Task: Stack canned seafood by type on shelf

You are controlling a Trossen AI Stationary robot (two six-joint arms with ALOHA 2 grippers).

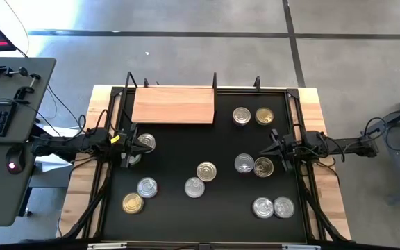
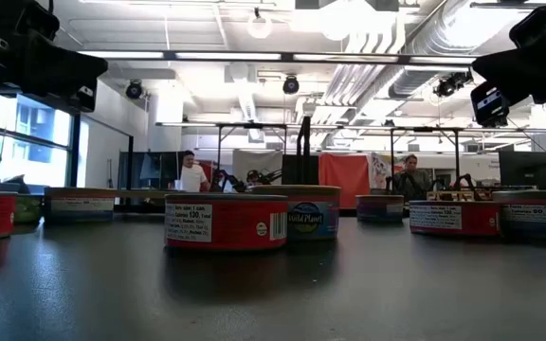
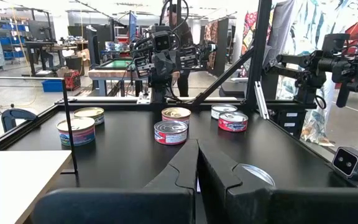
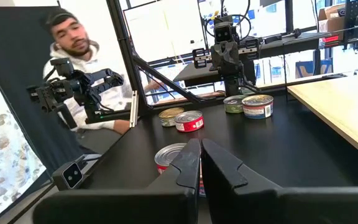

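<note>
Your left gripper (image 3: 197, 163) was closed and empty beside the shelf (image 1: 173, 105); the right gripper (image 4: 201, 163) likewise, farther off.

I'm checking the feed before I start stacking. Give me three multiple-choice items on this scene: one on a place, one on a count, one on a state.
1. Where does the wooden shelf lie?
A. In the middle of the table
B. At the table's back edge, toward the left arm's side
C. By the right arm's near corner

2. How many cans stand on the shelf?
A. Five
B. Two
C. None

3. How are the grippers?
A. Both shut, holding nothing
B. Both wide open
C. The left is shut on a can

Answers:
1 B: in the high view the shelf lies along the back edge of the table, on the left arm's side.
2 C: its top is bare, and the cans are all on the black surface.
3 A: the fingers of the left gripper and the right gripper meet with nothing between them.
</note>
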